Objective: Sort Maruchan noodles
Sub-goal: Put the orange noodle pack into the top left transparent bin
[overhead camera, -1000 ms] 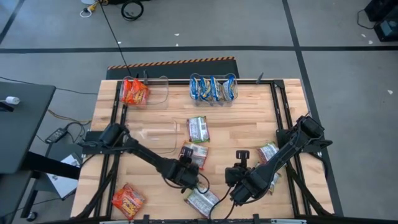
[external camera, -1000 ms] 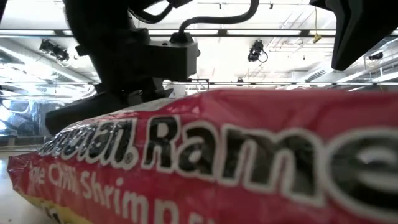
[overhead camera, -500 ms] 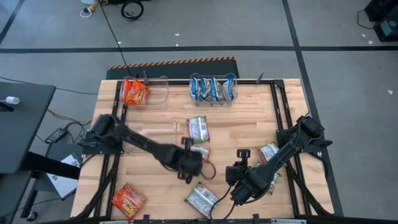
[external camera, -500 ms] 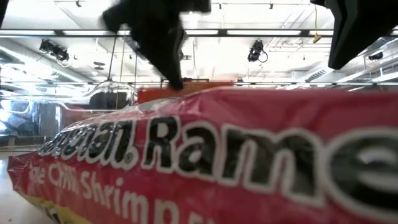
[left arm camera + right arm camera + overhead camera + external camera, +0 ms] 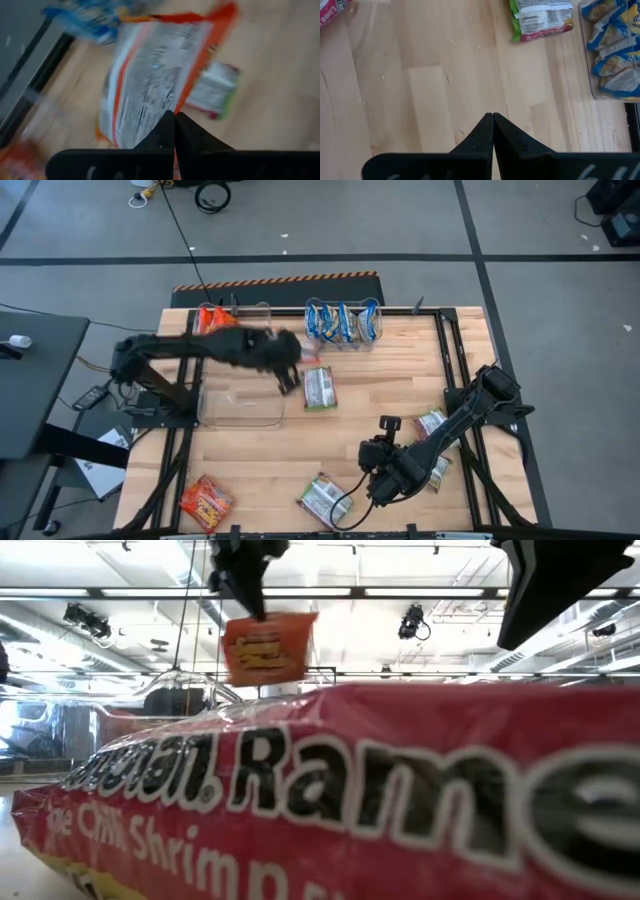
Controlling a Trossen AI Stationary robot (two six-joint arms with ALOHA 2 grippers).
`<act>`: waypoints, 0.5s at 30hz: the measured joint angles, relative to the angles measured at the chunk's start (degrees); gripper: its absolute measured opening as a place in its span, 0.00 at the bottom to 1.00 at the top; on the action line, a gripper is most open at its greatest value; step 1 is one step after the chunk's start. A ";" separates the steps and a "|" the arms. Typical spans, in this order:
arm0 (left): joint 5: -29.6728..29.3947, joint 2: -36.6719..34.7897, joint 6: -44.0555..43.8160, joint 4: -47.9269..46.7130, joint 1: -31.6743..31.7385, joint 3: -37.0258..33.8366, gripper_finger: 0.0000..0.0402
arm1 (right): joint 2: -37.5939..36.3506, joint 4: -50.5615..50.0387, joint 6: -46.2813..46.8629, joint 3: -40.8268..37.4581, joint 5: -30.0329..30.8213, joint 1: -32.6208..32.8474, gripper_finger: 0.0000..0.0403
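My left gripper (image 5: pixel 243 585) is shut on an orange-red noodle packet (image 5: pixel 266 648), which shows its printed back in the left wrist view (image 5: pixel 150 65). In the high view this gripper (image 5: pixel 289 375) is over the table's far middle, between the clear empty bin (image 5: pixel 240 405) and a green-and-white packet (image 5: pixel 320 388). My right gripper (image 5: pixel 374 482) is shut and holds nothing. It is low over bare wood near the table's near edge (image 5: pixel 493 116), beside another green-and-white packet (image 5: pixel 322 500) lying flat. My left gripper pinches the orange-red packet between its two fingers at its upper edge (image 5: pixel 255 618), coming from above. The packet is lifted clear and hangs upright below the fingers. In the wrist view the fingertips (image 5: pixel 167 122) meet on the packet's edge.
A far-left bin holds orange-red packets (image 5: pixel 215 328); a far-middle bin holds blue-and-yellow packets (image 5: pixel 342 322). An orange-red packet (image 5: pixel 205 502) lies at the near-left corner. More packets (image 5: pixel 432 425) lie beside the right arm. A packet (image 5: pixel 350 790) fills the low view's foreground.
My left gripper has risen from the table's near middle and swung toward the far edge, carrying the orange-red packet, which now hangs lifted clear of the wood. My right gripper has stayed about where it was.
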 joint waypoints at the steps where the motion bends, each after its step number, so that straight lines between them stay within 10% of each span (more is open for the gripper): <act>1: 0.37 -0.69 -0.65 -1.49 2.15 0.02 0.01 | 0.01 0.12 -0.01 0.00 0.00 -0.25 0.03; 15: 11.00 -2.88 2.43 -8.16 33.69 0.00 0.00 | 0.02 -0.44 -2.99 0.00 4.33 -5.05 0.03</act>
